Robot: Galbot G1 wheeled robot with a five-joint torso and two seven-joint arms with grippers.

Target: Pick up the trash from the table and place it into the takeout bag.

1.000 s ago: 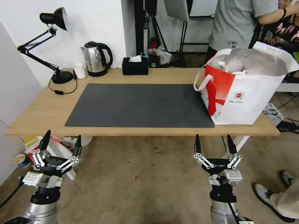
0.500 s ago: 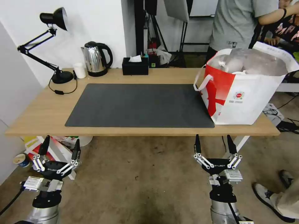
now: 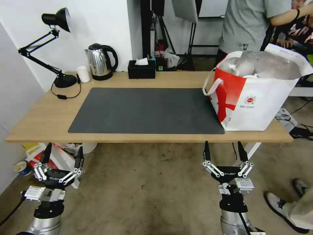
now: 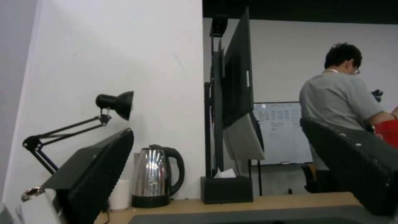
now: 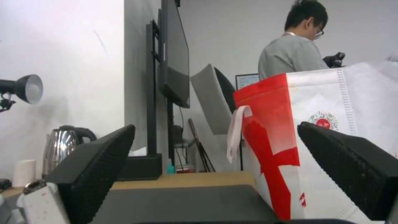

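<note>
Each arm ends in a silver-grey metal cylinder topped by a black collar. On that sits a small white box with a label, then a black palm with white lettering. The left claw (image 3: 62,152) and the right claw (image 3: 224,151) each have two slim black fingers (image 3: 206,151) on silver linkage bars with small screws. A black cable runs off the left wrist. The finger pads (image 5: 93,165) have a fine ribbed texture.

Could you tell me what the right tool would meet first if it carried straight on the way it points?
Probably the takeout bag, directly ahead of the open right tool; depth is uncertain.
</note>
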